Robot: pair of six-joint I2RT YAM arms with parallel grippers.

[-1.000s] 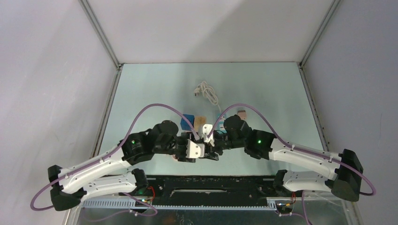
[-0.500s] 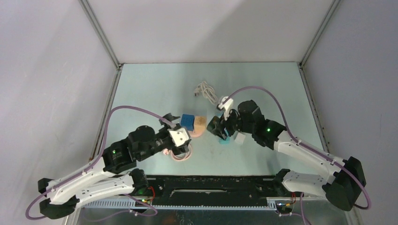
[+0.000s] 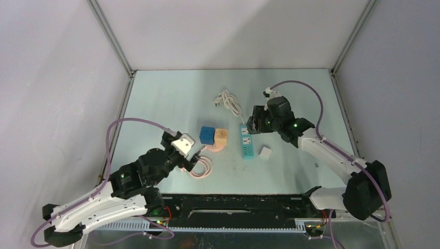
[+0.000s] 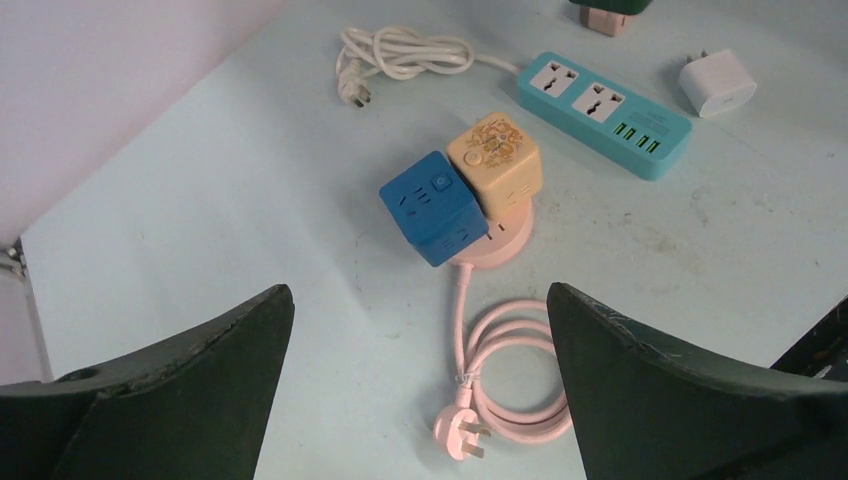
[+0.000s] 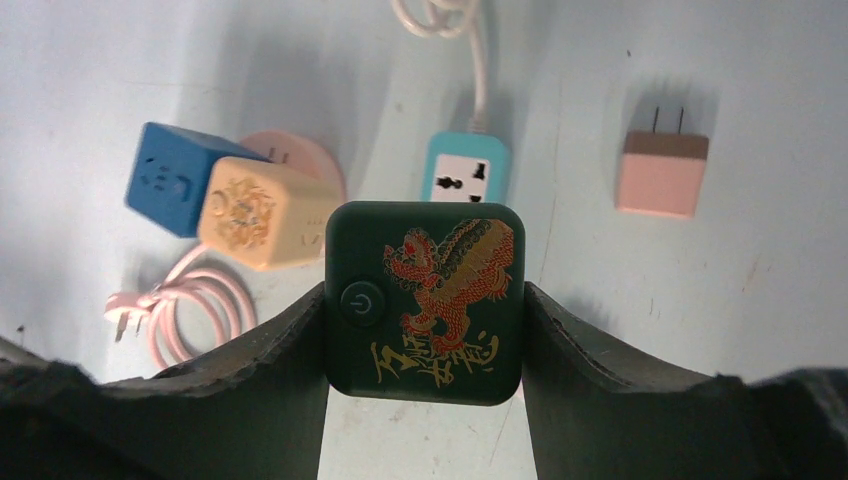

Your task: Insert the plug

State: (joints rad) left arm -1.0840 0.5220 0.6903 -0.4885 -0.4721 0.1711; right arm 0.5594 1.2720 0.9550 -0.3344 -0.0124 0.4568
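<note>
My right gripper [image 5: 425,292] is shut on a dark green cube plug [image 5: 424,300] with a red dragon print and a power button. It hangs above the far end of the teal power strip [image 5: 466,170], which lies flat on the table [image 3: 247,141]. In the top view the right gripper [image 3: 255,123] hovers just beyond the strip. My left gripper [image 4: 418,295] is open and holds nothing. It is above the coiled pink cable and its pink wall plug [image 4: 460,437]. From above, the left gripper [image 3: 194,158] is left of centre.
A blue cube [image 4: 432,207] and a cream cube [image 4: 495,160] sit on a round pink base [image 4: 505,245]. A white charger [image 3: 265,153] lies right of the strip, and a pink charger [image 5: 661,172] lies further back. The strip's white cord [image 3: 228,101] is bundled at the back.
The two grippers were together at the near centre. The left one has opened and moved off to the left. The right one has carried the green cube to the far right.
</note>
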